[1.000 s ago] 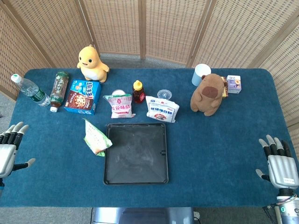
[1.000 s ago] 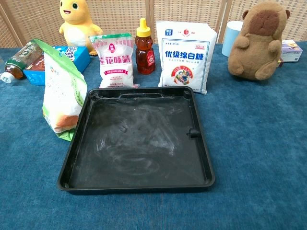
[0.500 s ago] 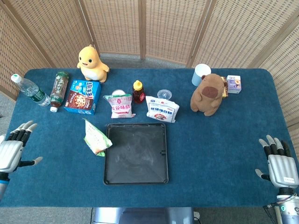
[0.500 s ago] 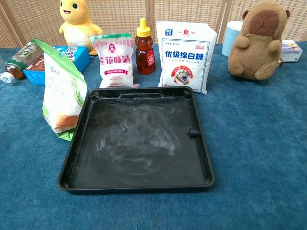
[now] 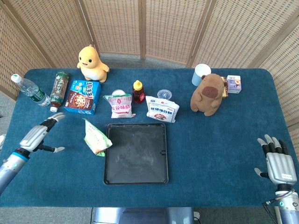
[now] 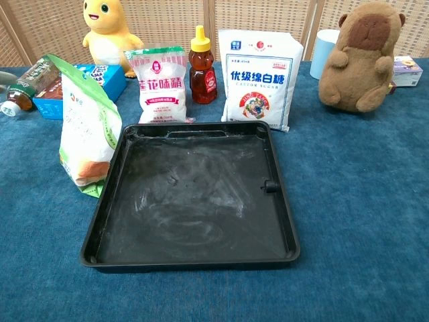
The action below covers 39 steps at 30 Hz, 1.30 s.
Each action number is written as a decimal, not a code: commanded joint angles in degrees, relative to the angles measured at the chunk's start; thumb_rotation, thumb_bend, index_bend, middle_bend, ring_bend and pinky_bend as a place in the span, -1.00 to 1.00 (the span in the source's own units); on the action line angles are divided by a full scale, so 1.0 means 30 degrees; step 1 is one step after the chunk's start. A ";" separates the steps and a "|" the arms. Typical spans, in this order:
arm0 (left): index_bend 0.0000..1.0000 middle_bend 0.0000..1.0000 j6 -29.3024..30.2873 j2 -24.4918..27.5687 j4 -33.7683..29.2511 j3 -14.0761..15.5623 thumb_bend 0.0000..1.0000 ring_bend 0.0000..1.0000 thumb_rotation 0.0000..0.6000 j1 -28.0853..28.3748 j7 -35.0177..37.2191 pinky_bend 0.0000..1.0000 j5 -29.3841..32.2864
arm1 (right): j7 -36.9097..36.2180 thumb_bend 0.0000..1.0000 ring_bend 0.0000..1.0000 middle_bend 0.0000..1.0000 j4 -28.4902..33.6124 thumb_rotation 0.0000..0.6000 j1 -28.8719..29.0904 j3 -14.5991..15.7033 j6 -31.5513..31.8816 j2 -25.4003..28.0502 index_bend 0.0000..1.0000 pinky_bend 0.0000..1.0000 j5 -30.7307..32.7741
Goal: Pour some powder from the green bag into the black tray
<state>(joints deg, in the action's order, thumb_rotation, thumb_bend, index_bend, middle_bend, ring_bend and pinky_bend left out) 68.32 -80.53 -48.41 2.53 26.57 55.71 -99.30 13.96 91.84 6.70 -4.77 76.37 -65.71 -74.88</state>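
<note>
The green and white bag (image 5: pixel 96 136) (image 6: pixel 83 132) stands upright on the blue table, touching the left side of the black tray (image 5: pixel 136 153) (image 6: pixel 193 198). The tray holds only a faint white dusting. My left hand (image 5: pixel 38 135) hovers open over the table to the left of the bag, fingers spread, well apart from it. My right hand (image 5: pixel 276 162) is open at the table's front right corner, far from the tray. Only my left fingertips show in the chest view, at its left edge.
Behind the tray stand a pink-labelled bag (image 5: pixel 120 105), a honey bottle (image 5: pixel 138 91) and a white sugar bag (image 5: pixel 161 109). A blue box (image 5: pixel 83 96), two bottles (image 5: pixel 59 88) and a yellow plush (image 5: pixel 92 63) sit at back left. A brown plush (image 5: pixel 208 94) and cup (image 5: pixel 201 73) sit at back right.
My left hand has moved from the table's left edge inward and forward, toward the green bag. The right hand has barely shifted. The bag and tray have not moved.
</note>
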 commanded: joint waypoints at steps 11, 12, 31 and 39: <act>-1.00 -1.00 -0.0673 -0.1164 0.0194 0.0579 -0.88 -0.92 0.84 0.1753 0.0384 -0.77 -0.0153 | 0.0070 -1.00 -1.00 -1.00 0.0067 1.00 0.0052 0.0019 -0.0031 -0.0021 -0.72 -1.00 0.0150; -1.00 -1.00 -0.0815 -0.1238 0.0124 0.0628 -0.88 -0.92 0.84 0.1814 0.0336 -0.77 -0.0100 | 0.0053 -1.00 -1.00 -1.00 0.0096 1.00 0.0043 0.0009 0.0003 -0.0004 -0.72 -1.00 0.0154; -0.79 -0.74 -0.2703 -0.2300 -0.0546 0.0907 -0.66 -0.53 0.99 0.3047 -0.1097 -0.33 0.0871 | -0.0555 -1.00 -1.00 -1.00 0.0533 1.00 -0.0026 0.0115 0.0254 0.0336 -0.72 -1.00 -0.0258; -0.26 -0.23 -0.2729 -0.2520 -0.1357 0.0661 -0.50 -0.12 1.00 0.3010 -0.2236 -0.04 0.1530 | -0.0582 -1.00 -1.00 -1.00 0.1096 1.00 -0.0136 0.0261 0.0758 0.0565 -0.72 -1.00 -0.0956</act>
<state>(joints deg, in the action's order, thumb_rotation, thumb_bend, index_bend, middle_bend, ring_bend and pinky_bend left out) 59.80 -87.88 -52.05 4.80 35.75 49.66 -95.16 12.23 95.11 6.32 -4.01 78.62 -64.03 -77.73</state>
